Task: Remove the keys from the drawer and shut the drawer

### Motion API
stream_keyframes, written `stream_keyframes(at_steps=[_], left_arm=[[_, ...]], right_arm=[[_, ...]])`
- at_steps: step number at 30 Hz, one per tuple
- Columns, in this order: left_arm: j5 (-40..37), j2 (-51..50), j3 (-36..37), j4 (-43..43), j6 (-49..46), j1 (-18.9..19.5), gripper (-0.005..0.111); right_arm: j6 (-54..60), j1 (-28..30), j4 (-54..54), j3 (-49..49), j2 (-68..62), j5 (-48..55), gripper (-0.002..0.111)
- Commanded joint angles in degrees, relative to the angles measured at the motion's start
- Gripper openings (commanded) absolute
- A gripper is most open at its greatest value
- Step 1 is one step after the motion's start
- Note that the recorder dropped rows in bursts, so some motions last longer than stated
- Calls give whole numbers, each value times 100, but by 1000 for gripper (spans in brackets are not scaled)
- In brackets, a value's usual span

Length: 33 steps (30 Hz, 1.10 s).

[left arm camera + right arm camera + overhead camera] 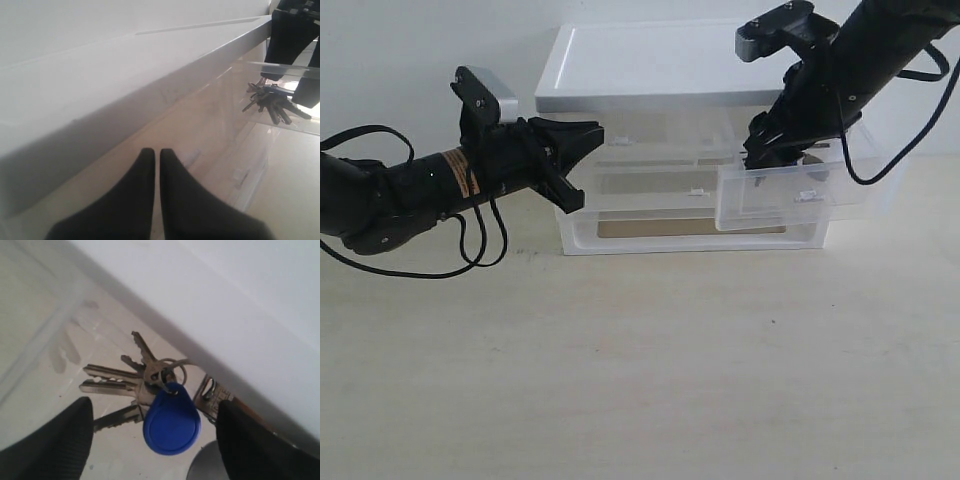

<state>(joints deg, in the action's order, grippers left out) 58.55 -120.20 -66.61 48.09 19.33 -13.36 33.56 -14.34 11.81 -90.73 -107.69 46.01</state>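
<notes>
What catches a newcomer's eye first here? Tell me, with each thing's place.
A bunch of keys with a blue fob lies in the pulled-out drawer at the right of the white-topped organizer. The right fingers are spread open either side of the bunch, not gripping it. The left fingers sit closed by the organizer's left end, holding nothing.

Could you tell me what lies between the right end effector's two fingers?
The keys, with blue fob, lie on the drawer floor between the right end effector's open fingers, in the right wrist view.
</notes>
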Motion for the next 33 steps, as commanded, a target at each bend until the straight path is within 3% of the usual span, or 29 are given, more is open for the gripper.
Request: stream_keyframes(at_steps=[1, 12, 20, 33], left_arm=[[-160, -23, -42, -247, 12, 12, 4], [-160, -23, -42, -247, -1, 12, 4], [-160, -23, -42, -247, 23, 12, 4], [-160, -23, -42, -247, 20, 12, 4]], right_arm=[[597, -70, -130, -135, 85, -1680, 67], [502, -115, -119, -135, 510, -1386, 67], [283, -85, -275, -135, 97, -1512, 67], [-544, -85, -1404, -135, -43, -1897, 67]])
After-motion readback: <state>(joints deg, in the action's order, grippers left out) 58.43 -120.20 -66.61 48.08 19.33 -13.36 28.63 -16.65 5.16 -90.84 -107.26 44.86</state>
